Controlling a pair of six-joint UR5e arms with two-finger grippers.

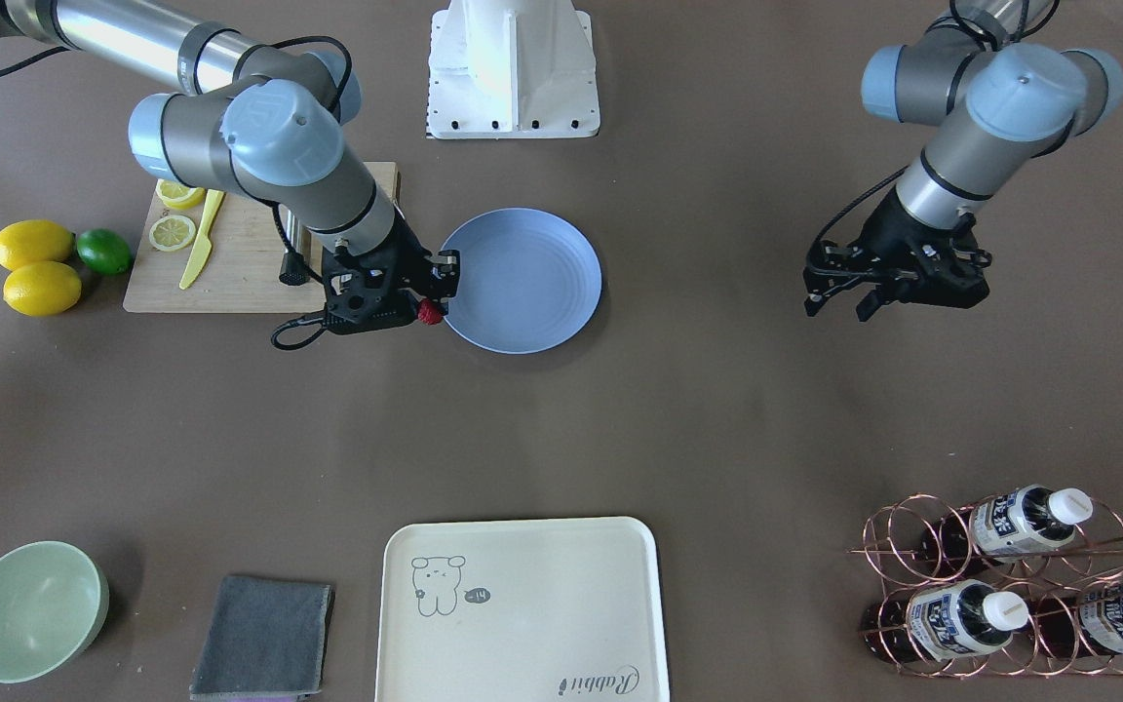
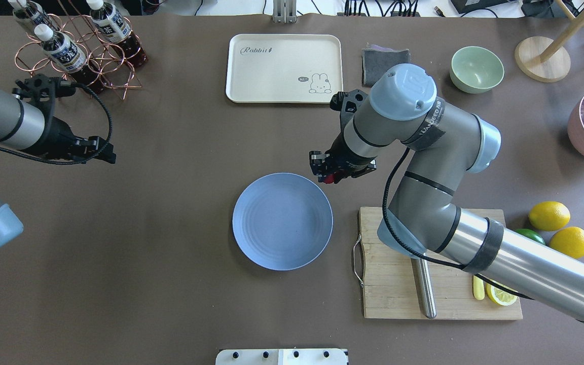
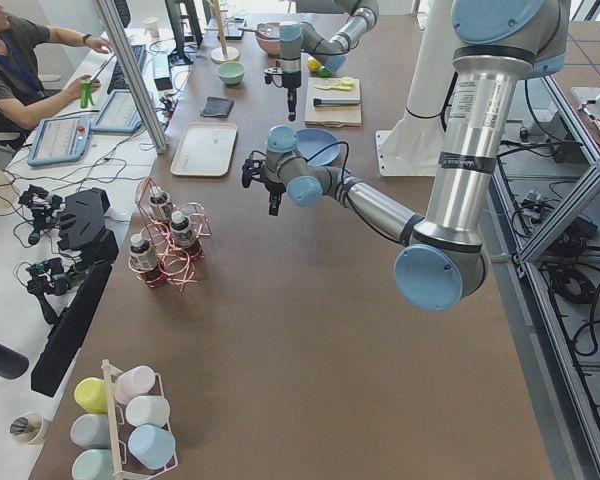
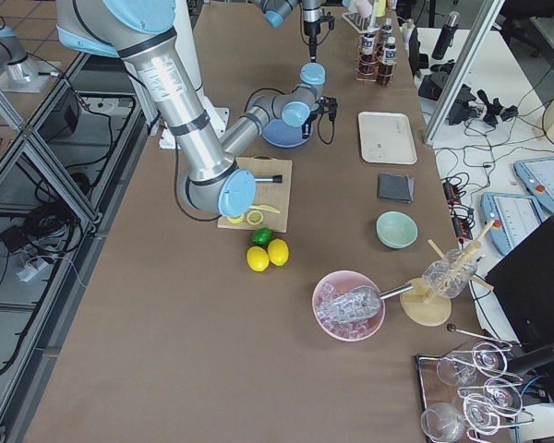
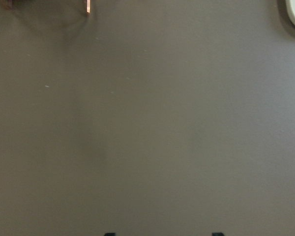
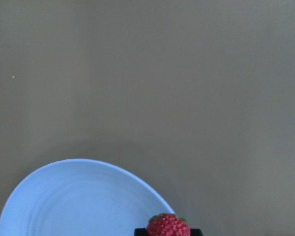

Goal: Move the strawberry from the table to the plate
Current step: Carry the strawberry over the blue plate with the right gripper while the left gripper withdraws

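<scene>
Right wrist-mounted: bumpy strawberry (red) beside round plate.

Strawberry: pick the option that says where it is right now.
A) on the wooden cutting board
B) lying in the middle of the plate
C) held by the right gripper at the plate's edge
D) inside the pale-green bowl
C: the strawberry sits pinched in the right gripper, right at the rim of the plate, whose blue surface is bare.
</scene>
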